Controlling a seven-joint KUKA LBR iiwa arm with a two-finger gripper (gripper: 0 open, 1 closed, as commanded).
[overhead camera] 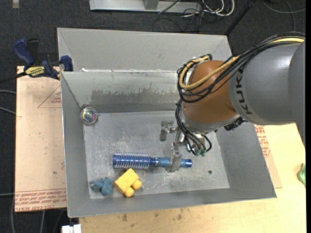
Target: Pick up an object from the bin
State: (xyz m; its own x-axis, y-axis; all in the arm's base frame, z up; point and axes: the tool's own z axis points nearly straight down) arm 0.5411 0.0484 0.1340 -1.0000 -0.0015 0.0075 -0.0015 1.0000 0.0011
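A blue hairbrush (131,161) lies across the front half of the bin floor, its bristled head to the left and its handle pointing right. My gripper (171,146) hangs over the handle end with its fingers spread apart. The nearer fingertip (175,160) is down at the handle, and the farther one (166,129) stands behind the brush. Nothing is clamped between them. A yellow block (128,181) lies just in front of the brush head.
A small blue-grey lump (102,186) lies left of the yellow block near the bin's front left corner. A shiny little ball (89,114) rests at the back left. The arm's orange cover and cables hang over the bin's right half.
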